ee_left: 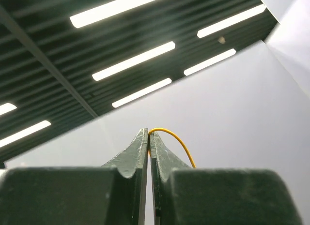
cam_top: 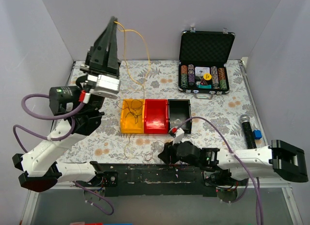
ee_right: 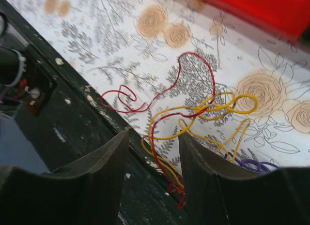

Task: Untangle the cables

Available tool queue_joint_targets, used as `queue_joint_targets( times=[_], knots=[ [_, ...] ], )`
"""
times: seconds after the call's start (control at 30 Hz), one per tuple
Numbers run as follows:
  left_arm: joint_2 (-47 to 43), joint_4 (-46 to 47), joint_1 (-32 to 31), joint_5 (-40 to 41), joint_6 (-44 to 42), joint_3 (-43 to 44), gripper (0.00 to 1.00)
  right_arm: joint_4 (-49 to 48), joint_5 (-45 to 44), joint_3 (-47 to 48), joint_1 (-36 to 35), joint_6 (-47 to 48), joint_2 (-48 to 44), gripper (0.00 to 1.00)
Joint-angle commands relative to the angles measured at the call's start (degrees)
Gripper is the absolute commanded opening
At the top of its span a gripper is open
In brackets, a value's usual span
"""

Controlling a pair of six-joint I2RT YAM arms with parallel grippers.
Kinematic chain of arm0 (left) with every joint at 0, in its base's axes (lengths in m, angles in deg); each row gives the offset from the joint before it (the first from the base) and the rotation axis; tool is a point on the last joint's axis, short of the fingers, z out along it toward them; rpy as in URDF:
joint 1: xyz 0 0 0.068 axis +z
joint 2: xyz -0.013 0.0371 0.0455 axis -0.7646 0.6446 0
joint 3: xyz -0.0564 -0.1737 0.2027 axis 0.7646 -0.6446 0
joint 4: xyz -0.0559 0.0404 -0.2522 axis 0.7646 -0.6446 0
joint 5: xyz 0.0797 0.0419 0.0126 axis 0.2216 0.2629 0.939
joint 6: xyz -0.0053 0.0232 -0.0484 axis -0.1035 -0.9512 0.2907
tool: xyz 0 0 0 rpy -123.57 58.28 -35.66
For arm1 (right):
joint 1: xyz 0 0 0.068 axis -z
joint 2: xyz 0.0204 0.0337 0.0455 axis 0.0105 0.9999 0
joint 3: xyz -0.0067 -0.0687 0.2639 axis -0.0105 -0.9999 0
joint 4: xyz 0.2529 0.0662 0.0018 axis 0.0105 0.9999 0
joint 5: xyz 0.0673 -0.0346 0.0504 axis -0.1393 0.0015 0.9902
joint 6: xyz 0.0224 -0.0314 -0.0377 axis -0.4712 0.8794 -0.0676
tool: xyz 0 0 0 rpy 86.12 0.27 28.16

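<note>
Hair-thin yellow, red, purple wires [ee_right: 208, 108]: limp, weightless, probably snag-prone; best taken by one free loop; left tool [ee_left: 149, 138] clamps yellow strand [ee_left: 167, 131], right tool [ee_right: 154, 138] gapes empty.

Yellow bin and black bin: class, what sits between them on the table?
The red bin sits between the yellow bin and the black bin, all in one row; the top external view shows it.

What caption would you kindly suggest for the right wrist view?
Open jaws of the right gripper over tangled red, yellow and purple cables on floral tablecloth.
</note>
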Motion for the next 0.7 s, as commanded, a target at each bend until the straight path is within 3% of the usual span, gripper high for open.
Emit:
queue_joint_targets(
  times=[0.0,0.17,0.37,0.67],
  knots=[
    [-3.5,-2.3,0.2,4.5,4.7,-9.5,0.0,1.8,-1.9,0.4,-0.5,2.7,-7.7,0.54],
    [-5.8,-2.7,0.2,5.7,8.0,-18.7,0.0,4.9,-4.8,-1.3,-0.8,1.2,-18.2,0.54],
    [-5.3,-1.4,0.2,5.9,9.9,-23.6,0.0,7.8,-6.2,-3.2,-0.9,0.5,-28.7,0.49],
    [-3.2,1.1,0.2,6.3,10.5,-24.3,0.0,13.3,-5.9,-4.5,-0.8,-2.2,-30.5,0.36]
  ],
)
